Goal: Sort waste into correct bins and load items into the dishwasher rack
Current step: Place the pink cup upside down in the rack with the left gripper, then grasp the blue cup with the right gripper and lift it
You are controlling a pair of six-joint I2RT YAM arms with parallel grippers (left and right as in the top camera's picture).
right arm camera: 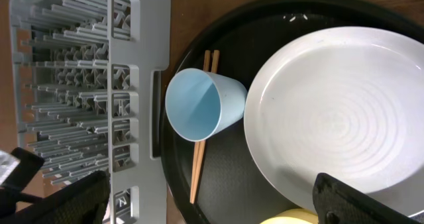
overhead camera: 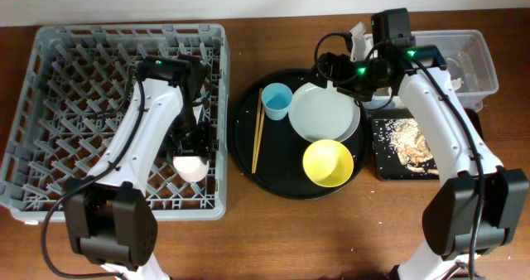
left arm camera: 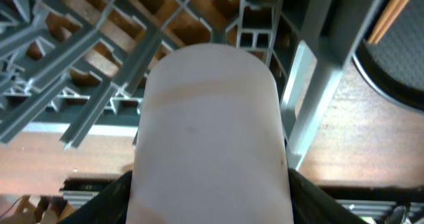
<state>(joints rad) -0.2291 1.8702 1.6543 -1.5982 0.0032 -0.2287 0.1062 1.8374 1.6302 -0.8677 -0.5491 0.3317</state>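
Observation:
My left gripper (overhead camera: pixel 190 150) is shut on the small pink cup (overhead camera: pixel 192 167) and holds it, bottom up, over the front right part of the grey dishwasher rack (overhead camera: pixel 50 106). In the left wrist view the pink cup (left arm camera: pixel 211 138) fills the space between the fingers. My right gripper (overhead camera: pixel 330 71) is open and empty above the far edge of the pale plate (overhead camera: pixel 325 114). In the right wrist view the light-blue cup (right arm camera: pixel 195 111) stands next to the chopsticks (right arm camera: pixel 197 168), beside the plate (right arm camera: pixel 338 118). The yellow bowl (overhead camera: pixel 328 163) sits in front of the plate.
The cup, plate, bowl and chopsticks (overhead camera: pixel 257 131) rest on a large round black tray (overhead camera: pixel 248 160). A black rectangular tray (overhead camera: pixel 383 168) with noodle scraps (overhead camera: pixel 407 141) lies at the right. A clear tub (overhead camera: pixel 484 65) stands behind it, with white paper (overhead camera: pixel 358 36) near its left end.

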